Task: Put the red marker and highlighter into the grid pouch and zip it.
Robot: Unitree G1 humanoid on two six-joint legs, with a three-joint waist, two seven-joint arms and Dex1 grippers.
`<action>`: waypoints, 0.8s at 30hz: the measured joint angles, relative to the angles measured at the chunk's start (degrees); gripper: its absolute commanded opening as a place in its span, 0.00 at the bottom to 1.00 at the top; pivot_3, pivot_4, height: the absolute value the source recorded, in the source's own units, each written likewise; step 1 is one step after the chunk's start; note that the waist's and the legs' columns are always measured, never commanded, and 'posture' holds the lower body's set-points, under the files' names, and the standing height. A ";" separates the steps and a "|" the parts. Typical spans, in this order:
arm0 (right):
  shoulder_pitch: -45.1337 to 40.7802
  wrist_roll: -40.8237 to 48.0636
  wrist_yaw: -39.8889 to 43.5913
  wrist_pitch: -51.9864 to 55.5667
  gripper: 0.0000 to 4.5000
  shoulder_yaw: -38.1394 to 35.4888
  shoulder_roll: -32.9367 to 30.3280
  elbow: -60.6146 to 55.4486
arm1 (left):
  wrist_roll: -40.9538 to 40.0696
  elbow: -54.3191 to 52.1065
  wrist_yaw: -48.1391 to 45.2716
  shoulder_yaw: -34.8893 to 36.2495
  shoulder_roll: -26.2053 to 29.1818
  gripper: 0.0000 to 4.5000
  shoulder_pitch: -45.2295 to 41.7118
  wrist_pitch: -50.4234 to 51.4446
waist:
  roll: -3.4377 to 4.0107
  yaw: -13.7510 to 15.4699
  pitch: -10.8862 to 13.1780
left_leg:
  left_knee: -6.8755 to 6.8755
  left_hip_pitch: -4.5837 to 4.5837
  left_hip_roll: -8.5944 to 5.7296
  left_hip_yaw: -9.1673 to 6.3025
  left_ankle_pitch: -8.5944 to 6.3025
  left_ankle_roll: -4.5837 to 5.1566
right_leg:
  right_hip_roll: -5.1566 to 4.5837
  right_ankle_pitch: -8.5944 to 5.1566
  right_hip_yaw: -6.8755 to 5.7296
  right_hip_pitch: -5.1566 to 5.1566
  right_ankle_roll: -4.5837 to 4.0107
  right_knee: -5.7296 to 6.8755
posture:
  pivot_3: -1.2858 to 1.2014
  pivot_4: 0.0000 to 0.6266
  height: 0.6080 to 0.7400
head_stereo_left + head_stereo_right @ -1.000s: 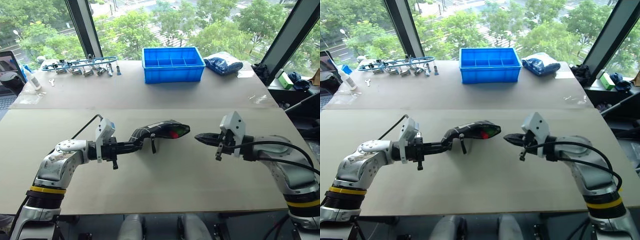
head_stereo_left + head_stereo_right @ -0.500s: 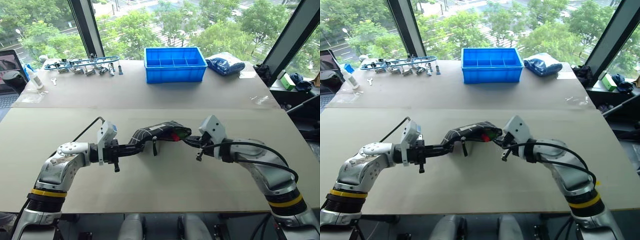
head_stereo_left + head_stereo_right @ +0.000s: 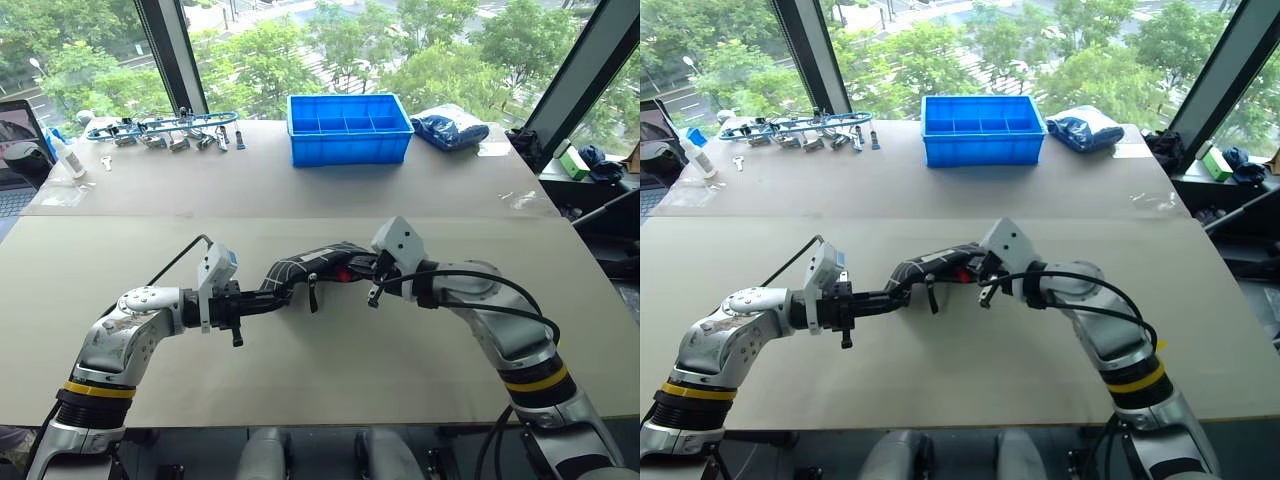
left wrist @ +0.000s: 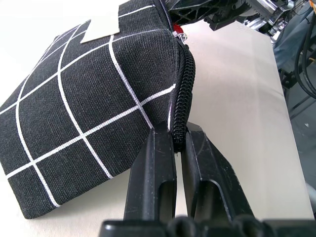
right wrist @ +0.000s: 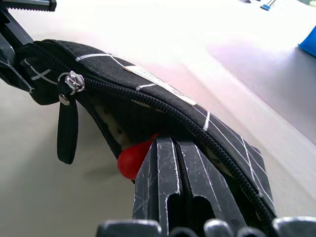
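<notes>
Two pale beige tables [image 3: 300,380] pushed together, seam running across. Floor-to-ceiling windows [image 3: 260,50] behind, dark frames, green trees outside, daylight. Blue compartment bin [image 3: 348,128] at far edge, blue bag [image 3: 450,128] beside it, tools [image 3: 160,130] far left, laptop [image 3: 15,150] at left edge.

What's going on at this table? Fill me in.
The robot is packing a grid pouch on the table. Its left gripper has its jaws shut on the pouch's zipper edge at one end. The right gripper, jaws shut, is at the pouch's open mouth, where the red marker pokes out. The zipper pull sits between the two grippers, so the pouch is not yet zipped.
</notes>
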 measured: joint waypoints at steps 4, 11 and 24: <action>0.75 -1.62 0.25 -0.16 0.00 2.59 -0.01 -0.39 | 0.00 -0.01 0.68 0.00 -0.38 0.00 0.00 0.04 | 0.00 -0.03 0.00 | 0.00 0.00 0.00 0.00 0.00 0.00 | 0.00 0.00 0.00 0.00 0.00 0.00 | 0.52 0.24 1.00; -0.07 -3.95 -0.42 -2.37 0.00 -0.30 -1.69 4.14 | -0.05 -0.39 1.10 0.00 -0.59 0.00 0.10 0.06 | 0.00 0.00 0.00 | 0.00 0.00 -0.01 0.02 0.00 0.00 | -0.01 0.00 0.01 0.00 0.00 0.00 | 0.52 0.24 1.00; 3.55 -6.26 1.51 -6.39 0.00 -3.20 -7.54 6.51 | -0.09 -0.74 1.08 0.00 -1.23 0.00 0.08 0.04 | 0.00 -0.21 0.00 | -0.02 0.00 0.00 0.00 0.00 0.00 | 0.01 0.00 0.02 0.00 0.00 -0.03 | 0.52 0.24 1.00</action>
